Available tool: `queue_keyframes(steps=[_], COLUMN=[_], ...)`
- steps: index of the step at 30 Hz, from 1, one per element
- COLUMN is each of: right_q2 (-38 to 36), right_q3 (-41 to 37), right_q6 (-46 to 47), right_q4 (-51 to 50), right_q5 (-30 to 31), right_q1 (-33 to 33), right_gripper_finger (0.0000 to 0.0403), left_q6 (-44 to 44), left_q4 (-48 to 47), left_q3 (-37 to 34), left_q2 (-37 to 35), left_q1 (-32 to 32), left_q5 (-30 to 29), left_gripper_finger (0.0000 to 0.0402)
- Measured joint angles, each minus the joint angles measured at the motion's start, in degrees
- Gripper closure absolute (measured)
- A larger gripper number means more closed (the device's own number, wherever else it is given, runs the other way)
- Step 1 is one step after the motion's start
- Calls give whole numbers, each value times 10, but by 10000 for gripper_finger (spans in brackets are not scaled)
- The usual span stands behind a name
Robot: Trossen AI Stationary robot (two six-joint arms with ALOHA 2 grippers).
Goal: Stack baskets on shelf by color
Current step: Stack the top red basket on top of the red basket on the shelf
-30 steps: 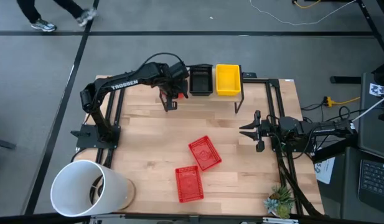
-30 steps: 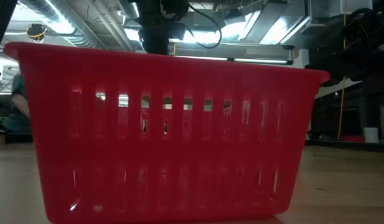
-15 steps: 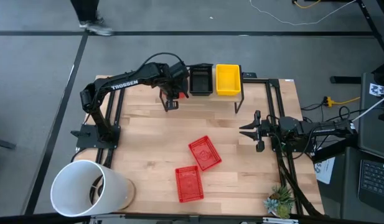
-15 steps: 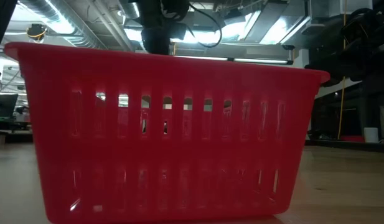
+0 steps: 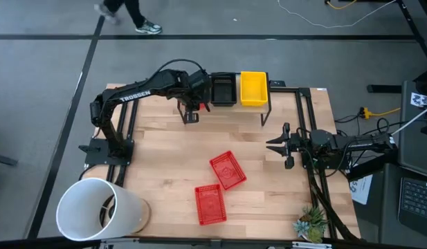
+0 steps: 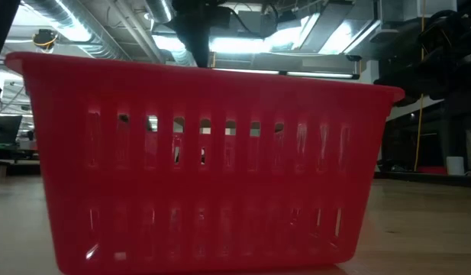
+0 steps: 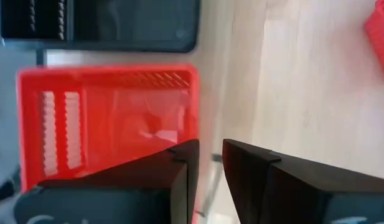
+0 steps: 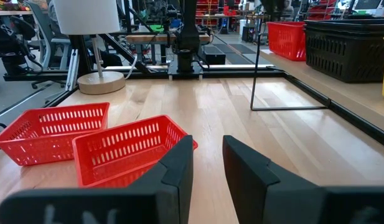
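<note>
High view: left gripper [image 5: 193, 104] sits over the left end of the shelf [image 5: 263, 109] at the table's far edge, right above a red basket [image 7: 111, 121] that lies on the shelf just beside the black basket [image 5: 223, 88]; yellow basket [image 5: 253, 88] is next along, a small gap from the black one. Left wrist view shows the two dark fingers [image 7: 179, 171] close together with only a thin gap, the edge of the red basket's rim in line with that gap, but cannot tell if they actually pinch it. Black basket [image 7: 98, 25] is just beyond the red one in that view, and the wooden table [image 7: 316, 87] shows past the shelf. Two more red baskets lie loose mid-table, one tilted [image 5: 228, 169] and one nearer the front edge [image 5: 210, 203], close but apart. Low view is almost filled by the side wall of a red basket [image 6: 204, 160] standing on the tabletop. Right gripper [image 5: 279, 145] waits at the table's right side, off the baskets, fingers [image 8: 173, 168] slightly parted, holding nothing; its wrist view shows the two loose red baskets [image 8: 126, 149] ahead. White-shaded lamp stands at the front left corner. A person's legs [image 5: 133, 14] are on the floor beyond the table.
</note>
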Motion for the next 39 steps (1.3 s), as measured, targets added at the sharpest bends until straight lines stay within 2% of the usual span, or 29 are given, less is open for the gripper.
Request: queue_keyframes(steps=[2, 5, 7, 9, 11, 15, 18, 22, 26, 39], right_q2=[0, 0, 0, 0, 0, 0, 0, 2, 4, 5], right_q3=[0, 0, 0, 0, 0, 0, 0, 0, 0, 0], right_q6=[0, 0, 0, 0, 0, 0, 0, 0, 0, 0], right_q4=[0, 0, 0, 0, 0, 0, 0, 2, 3, 0], right_q5=[0, 0, 0, 0, 0, 0, 0, 0, 0, 0], right_q1=[0, 0, 0, 0, 0, 0, 0, 0, 0, 0], right_gripper_finger=[315, 315, 315, 315, 315, 315, 315, 315, 315, 315], left_q6=[-47, -116, -143, -156, -162, -247, -290, -331, -389, -433], left_q4=[-25, -42, -21, 45, 129, 323, 423, 445, 428, 411], left_q3=[16, 20, 19, 2, -22, -41, -38, -30, -29, -28], left_q2=[0, -1, 0, 4, 21, 78, 134, 205, 241, 250], left_q1=[-19, -64, -110, -167, -225, -310, -342, -361, -359, -378], left_q5=[10, 77, 137, 154, 137, 21, -2, -34, -71, -85], left_gripper_finger=[337, 337, 340, 342, 342, 342, 343, 343, 343, 343])
